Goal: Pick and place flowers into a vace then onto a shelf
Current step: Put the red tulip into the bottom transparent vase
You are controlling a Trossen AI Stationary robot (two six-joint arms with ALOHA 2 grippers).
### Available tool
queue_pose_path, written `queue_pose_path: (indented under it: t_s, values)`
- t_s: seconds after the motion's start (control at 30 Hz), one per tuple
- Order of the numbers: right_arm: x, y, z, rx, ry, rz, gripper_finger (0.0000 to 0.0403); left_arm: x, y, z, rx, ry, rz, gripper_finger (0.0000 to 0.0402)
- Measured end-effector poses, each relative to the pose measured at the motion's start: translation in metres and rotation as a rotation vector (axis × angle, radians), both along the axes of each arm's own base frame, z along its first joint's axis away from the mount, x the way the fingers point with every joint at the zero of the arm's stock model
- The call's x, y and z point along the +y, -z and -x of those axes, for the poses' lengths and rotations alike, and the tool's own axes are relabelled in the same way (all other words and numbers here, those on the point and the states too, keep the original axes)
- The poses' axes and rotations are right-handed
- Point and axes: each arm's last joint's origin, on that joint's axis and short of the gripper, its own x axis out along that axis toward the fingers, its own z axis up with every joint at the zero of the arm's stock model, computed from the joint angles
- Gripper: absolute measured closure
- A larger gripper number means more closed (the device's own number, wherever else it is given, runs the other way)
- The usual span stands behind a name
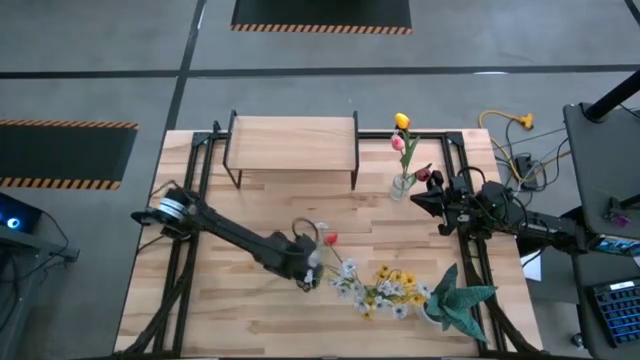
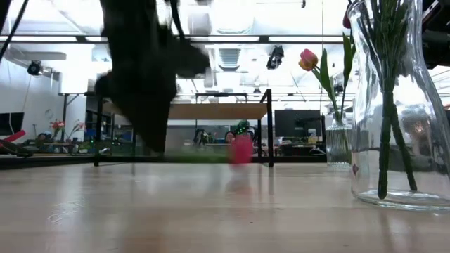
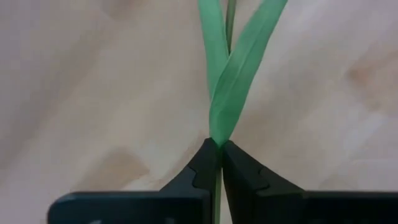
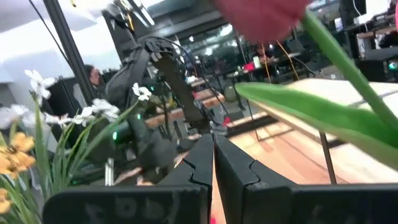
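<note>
Green stem (image 3: 231,81) sits pinched in the left tool (image 3: 217,163) at frame centre — vase (image 1: 403,184) lies upper right, beside the clamped right tool (image 1: 428,198).

Bright overhead light, blurred low foreground

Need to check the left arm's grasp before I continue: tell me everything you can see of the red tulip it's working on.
The red tulip has a small red bloom and a thin green stem with two long, narrow leaves that cross just beyond the gripper. The left gripper is shut on the stem, fingers pinching it edge-on. It sits near the table's middle, beside the white and yellow flowers. Whether it rests on the wood is unclear.
</note>
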Motion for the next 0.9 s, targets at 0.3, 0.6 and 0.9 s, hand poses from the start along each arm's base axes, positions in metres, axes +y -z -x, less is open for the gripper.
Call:
queue_pose_path:
  t_s: [0.3,0.6,0.9]
  values:
    - [0.002,-0.011,0.003,-0.117,-0.035,0.046,0.0394,0.020,-0.084,0.030,-0.322,-0.092,-0.163,0.0401]
    - [0.002,-0.011,0.003,-0.115,-0.033,0.042,0.0394,0.029,-0.135,0.040,-0.635,-0.100,-0.317,0.0401]
    - [0.002,-0.011,0.003,-0.113,-0.033,0.038,0.0394,0.030,-0.163,0.022,-0.929,-0.087,-0.439,0.0402]
